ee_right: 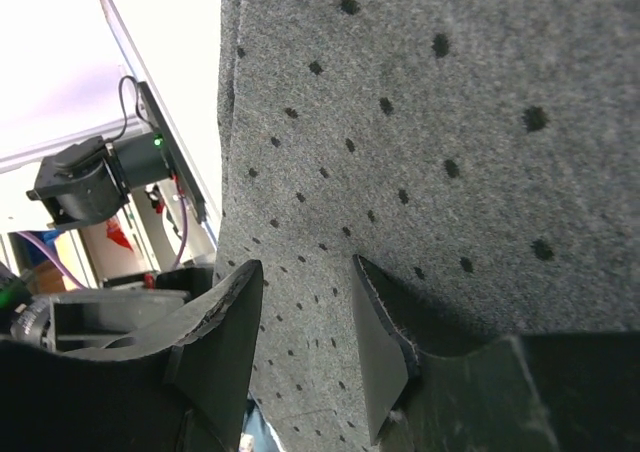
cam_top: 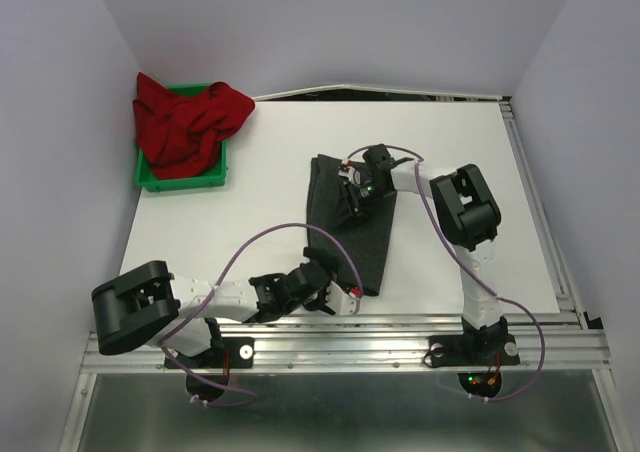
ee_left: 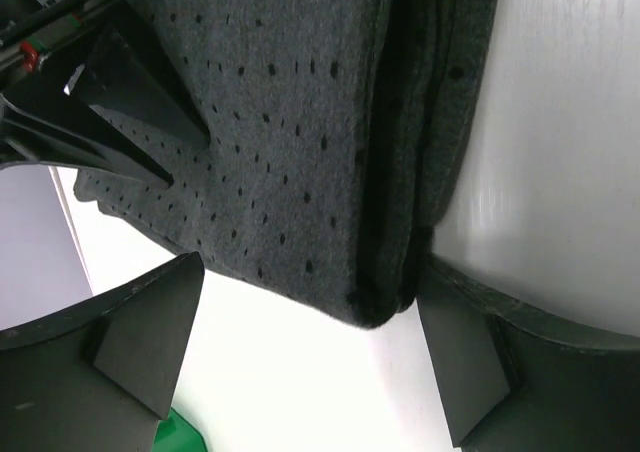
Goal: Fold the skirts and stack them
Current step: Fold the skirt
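The white table point(cam_top: 450, 152) takes up most of what I can see, with both arms reaching out over it from the near edge. In the middle lies the charcoal dotted skirt point(cam_top: 350, 242), doubled over into a long dark strip that runs from near the left arm's wrist up toward the far side. The left wrist view shows stacked layers along its right edge. The red skirt point(cam_top: 185, 122) is well apart from it, heaped in the green bin point(cam_top: 190, 182) at the far left corner and spilling over the bin's far rim.

The left gripper point(cam_top: 338, 298) sits low at the near corner of the charcoal skirt with its jaws spread wide. One finger point(ee_left: 150, 342) stands on each side of that corner, and nothing is gripped. The right gripper point(cam_top: 357, 197) is down over the upper part of the same skirt with its jaws partly apart. Flat dotted cloth shows through the gap between its fingers point(ee_right: 380, 362). I cannot tell whether the tips pinch any fabric.
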{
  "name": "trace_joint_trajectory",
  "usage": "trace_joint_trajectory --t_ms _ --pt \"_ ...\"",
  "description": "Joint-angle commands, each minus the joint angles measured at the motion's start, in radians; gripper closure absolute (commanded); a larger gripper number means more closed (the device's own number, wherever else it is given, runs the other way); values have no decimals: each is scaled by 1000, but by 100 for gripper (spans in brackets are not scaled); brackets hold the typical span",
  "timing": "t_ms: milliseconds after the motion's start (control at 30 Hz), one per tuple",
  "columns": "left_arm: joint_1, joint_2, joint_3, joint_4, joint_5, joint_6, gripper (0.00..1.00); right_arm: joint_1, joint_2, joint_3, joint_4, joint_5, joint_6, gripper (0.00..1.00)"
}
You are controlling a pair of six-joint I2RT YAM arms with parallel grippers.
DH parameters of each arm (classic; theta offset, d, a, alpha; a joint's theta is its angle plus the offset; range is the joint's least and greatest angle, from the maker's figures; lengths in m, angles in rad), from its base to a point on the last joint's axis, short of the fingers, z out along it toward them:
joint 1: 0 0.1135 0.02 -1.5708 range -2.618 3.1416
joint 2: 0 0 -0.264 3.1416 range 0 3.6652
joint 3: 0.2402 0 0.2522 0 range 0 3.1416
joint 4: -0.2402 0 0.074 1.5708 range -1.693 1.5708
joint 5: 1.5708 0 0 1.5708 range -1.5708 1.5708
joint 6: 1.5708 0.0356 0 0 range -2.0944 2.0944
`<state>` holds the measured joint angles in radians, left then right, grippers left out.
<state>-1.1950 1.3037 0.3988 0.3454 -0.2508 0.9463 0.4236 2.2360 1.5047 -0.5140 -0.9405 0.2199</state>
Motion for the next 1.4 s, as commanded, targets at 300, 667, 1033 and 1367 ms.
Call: trace_joint_trajectory --t_ms 300,667,1033,1367 --pt "-114 147 61 115 -85 -106 3 -13 60 -103 100 224 -25 53" --pt "-114 147 127 -41 -99 -184 51 -13 50 -118 97 209 -43 53" --pt "-114 140 213 -240 13 -244 97 -13 -85 -49 68 91 -54 46" --pt "-106 128 320 -428 96 -221 100 90 -81 -92 39 19 -74 53"
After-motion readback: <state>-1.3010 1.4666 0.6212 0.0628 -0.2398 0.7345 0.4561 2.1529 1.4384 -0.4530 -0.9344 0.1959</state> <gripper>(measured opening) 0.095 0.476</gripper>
